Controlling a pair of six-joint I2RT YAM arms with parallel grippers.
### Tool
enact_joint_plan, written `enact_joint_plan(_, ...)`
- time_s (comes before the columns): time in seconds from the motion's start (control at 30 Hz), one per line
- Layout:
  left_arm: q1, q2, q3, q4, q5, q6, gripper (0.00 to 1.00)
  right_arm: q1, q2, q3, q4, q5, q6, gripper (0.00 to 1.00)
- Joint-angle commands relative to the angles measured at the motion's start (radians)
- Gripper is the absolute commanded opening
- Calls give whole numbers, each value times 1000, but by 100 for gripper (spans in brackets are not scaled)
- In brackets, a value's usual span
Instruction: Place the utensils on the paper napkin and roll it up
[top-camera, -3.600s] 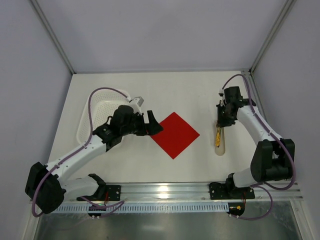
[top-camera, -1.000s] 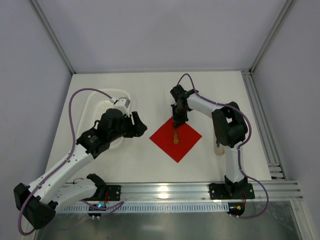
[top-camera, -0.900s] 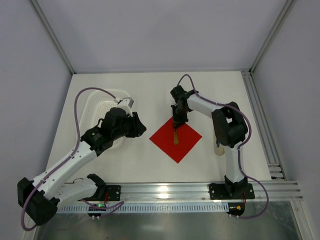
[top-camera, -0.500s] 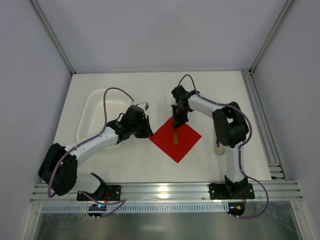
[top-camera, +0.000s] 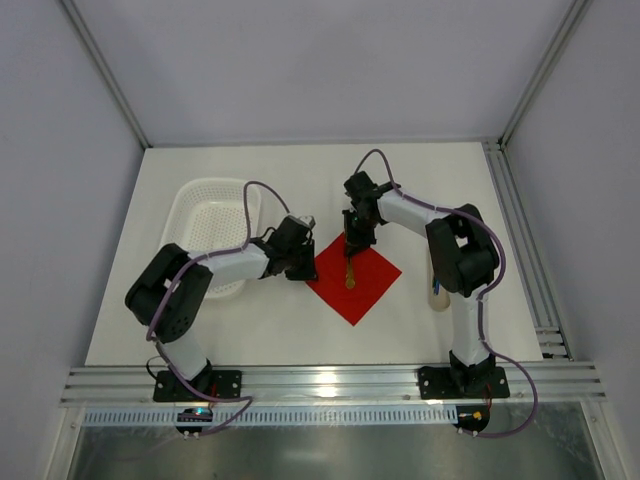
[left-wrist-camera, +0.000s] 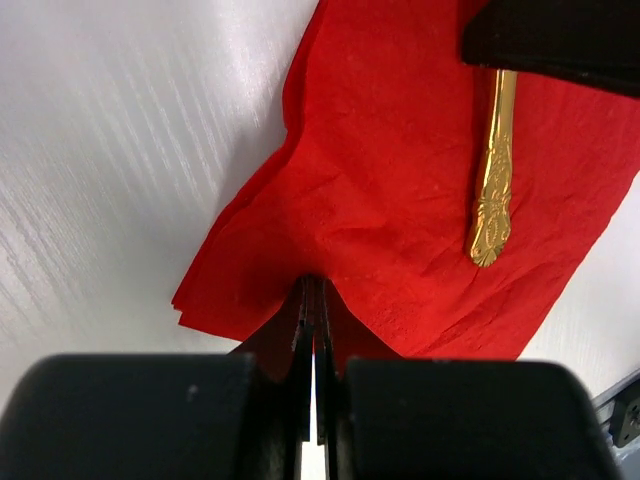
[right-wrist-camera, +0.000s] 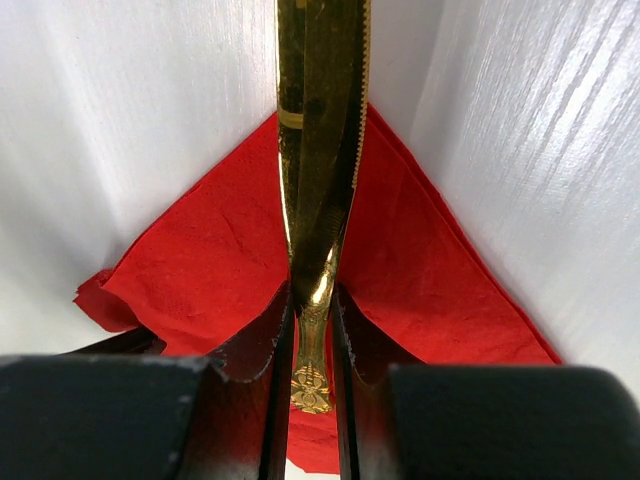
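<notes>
The red paper napkin (top-camera: 355, 285) lies as a diamond at the table's middle. My right gripper (top-camera: 352, 238) hovers at its far corner, shut on the utensils (right-wrist-camera: 312, 200), shiny gold metal handles pointing down onto the sheet. The ornate handle end (left-wrist-camera: 487, 215) rests on the red paper; a serrated blade shows beyond the fingers. My left gripper (top-camera: 304, 265) is at the napkin's left corner, shut, its tips (left-wrist-camera: 313, 288) pressing on the slightly rumpled paper (left-wrist-camera: 380, 200). Whether a layer is pinched between them does not show.
A white perforated basket (top-camera: 205, 222) stands to the left, just behind the left arm. A beige oblong tray (top-camera: 438, 295) lies to the right, partly hidden by the right arm. An aluminium rail (top-camera: 330, 380) runs along the near edge.
My left arm came down at the napkin's left corner and its jaws closed. The right arm, earlier over the tray, has held still over the napkin with the utensils.
</notes>
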Motion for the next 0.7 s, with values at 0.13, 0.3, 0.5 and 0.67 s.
enact_joint_plan(0.13,-3,60,30,43,-33,-6,0,4,-43,-41,21,-12,-31,4)
enact_joint_plan(0.3,-3,57,31,22,-42,-9,0,4,-52,-47,21,-7,-31,4)
enact_joint_plan(0.5,-3,45,37,-15,-76,-6,0,4,-66,-41,11,-10,-29,4)
enact_joint_plan(0.67,-3,48,31,-38,-79,-9,0,4,-67,-41,6,-12,-32,4)
